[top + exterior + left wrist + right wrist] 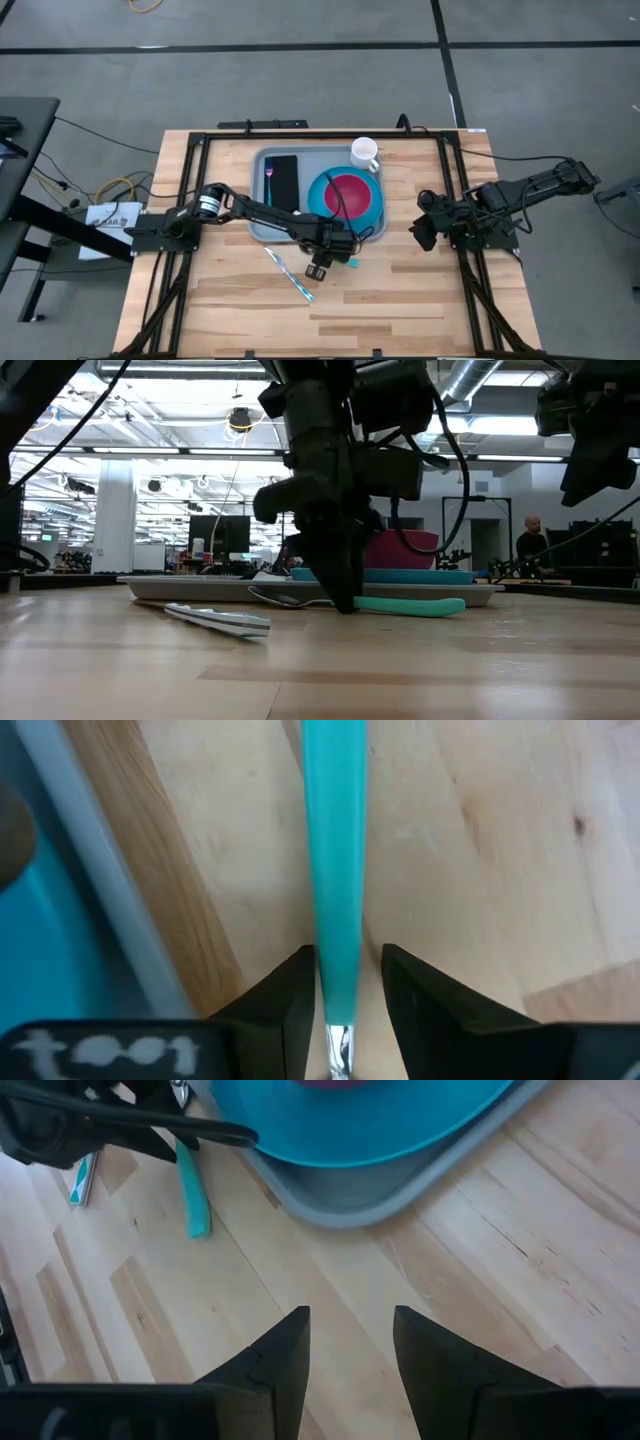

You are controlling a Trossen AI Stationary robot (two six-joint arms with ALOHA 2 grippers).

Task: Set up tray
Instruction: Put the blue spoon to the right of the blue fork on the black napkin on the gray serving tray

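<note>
The grey-blue tray [258,205] lies at the far middle of the table. It carries a black napkin [286,185] with a purple fork [268,178], a blue plate [318,198] with a red bowl [350,190], and a white mug [365,153]. A spoon with a teal handle [410,605] lies on the wood just in front of the tray's near right corner. My left gripper [345,955] points down over it, open, one finger on each side of the handle beside the metal neck [340,1045]. My right gripper [350,1312] hovers open, right of the tray. My left gripper comes from above with its fingers [290,995] across the spoon's teal handle [338,920], close to the metal neck. A thin gap shows at one finger; whether the other finger touches the handle, I cannot tell. The spoon lies flat on the table.
A knife with a pale teal handle [290,273] lies on the wood, left of the spoon and nearer the front edge. The tray's rim [340,1210] runs close beside the spoon. Bare wood spreads toward the near edge. A person shows far behind the table [530,540].
</note>
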